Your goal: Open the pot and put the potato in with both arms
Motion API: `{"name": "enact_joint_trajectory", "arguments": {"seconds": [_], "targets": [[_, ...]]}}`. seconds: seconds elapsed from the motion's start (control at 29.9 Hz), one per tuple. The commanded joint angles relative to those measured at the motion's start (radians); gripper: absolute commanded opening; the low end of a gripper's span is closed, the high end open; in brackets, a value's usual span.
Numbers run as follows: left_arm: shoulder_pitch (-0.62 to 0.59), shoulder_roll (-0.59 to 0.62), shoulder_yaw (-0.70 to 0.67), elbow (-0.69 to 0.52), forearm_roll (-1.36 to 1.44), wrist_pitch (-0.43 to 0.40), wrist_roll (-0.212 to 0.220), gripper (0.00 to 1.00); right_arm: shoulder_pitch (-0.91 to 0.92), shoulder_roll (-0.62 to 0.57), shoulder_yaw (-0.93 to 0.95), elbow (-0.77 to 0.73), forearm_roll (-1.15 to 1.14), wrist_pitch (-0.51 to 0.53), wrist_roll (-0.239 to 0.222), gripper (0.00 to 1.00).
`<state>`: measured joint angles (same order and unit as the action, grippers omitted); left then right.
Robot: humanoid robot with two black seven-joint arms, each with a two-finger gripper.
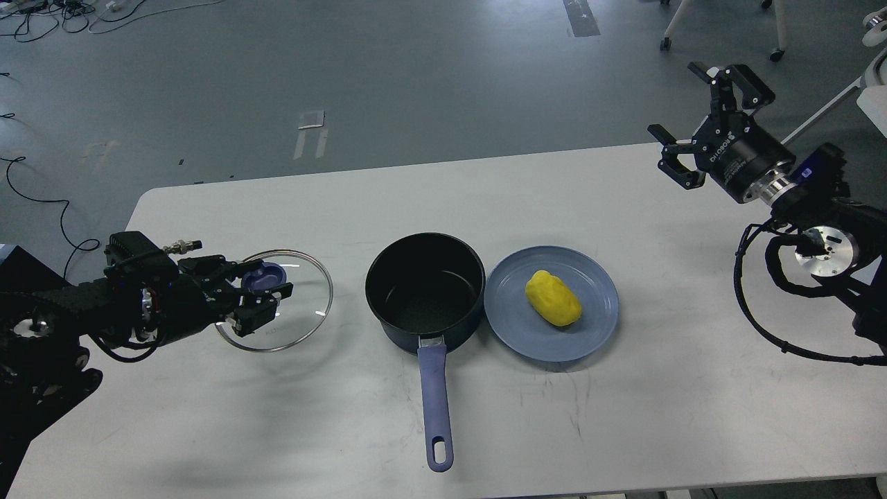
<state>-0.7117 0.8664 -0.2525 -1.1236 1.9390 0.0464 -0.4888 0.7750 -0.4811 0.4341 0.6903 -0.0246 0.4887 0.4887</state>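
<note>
The dark pot (424, 291) with a blue handle stands open and empty at the table's middle. A yellow potato (552, 298) lies on a blue plate (597, 331) just right of the pot. My left gripper (262, 299) is shut on the blue knob of the glass lid (301, 305) and holds the lid low over the table, left of the pot. My right gripper (700, 119) is open and empty, raised above the table's far right edge, well away from the potato.
The white table (624, 416) carries only the pot, plate and lid. Grey floor with cables lies beyond its far edge, and chair legs stand at the top right.
</note>
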Motion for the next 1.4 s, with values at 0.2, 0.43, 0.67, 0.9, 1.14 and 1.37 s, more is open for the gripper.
{"name": "enact_joint_trajectory", "arguments": {"seconds": [0.2, 0.43, 0.67, 0.9, 1.14, 1.37], "targets": [[0.017, -0.081, 0.002, 0.143, 0.006, 0.012, 0.0, 0.45, -0.003, -0.001, -0.001, -0.002, 0.0, 0.0, 0.0, 1.0], [0.052, -0.099, 0.004, 0.186, 0.006, 0.024, 0.0, 0.47, -0.011, 0.001, 0.0, 0.0, 0.0, 0.0, 0.0, 1.0], [0.058, -0.098, 0.004, 0.188, 0.003, 0.027, 0.0, 0.54, -0.01, 0.001, 0.0, 0.0, 0.0, 0.0, 0.0, 1.0], [0.058, -0.101, -0.001, 0.185, -0.005, 0.027, 0.0, 0.94, -0.01, -0.001, 0.0, 0.0, 0.0, 0.0, 0.0, 1.0], [0.046, -0.084, -0.004, 0.143, -0.138, 0.021, 0.0, 0.97, -0.008, -0.013, 0.0, 0.003, 0.0, 0.0, 0.0, 1.0], [-0.139, -0.053, -0.01, 0.084, -0.504, -0.109, 0.0, 0.97, 0.097, -0.099, -0.006, 0.064, -0.188, 0.0, 0.0, 1.0]]}}
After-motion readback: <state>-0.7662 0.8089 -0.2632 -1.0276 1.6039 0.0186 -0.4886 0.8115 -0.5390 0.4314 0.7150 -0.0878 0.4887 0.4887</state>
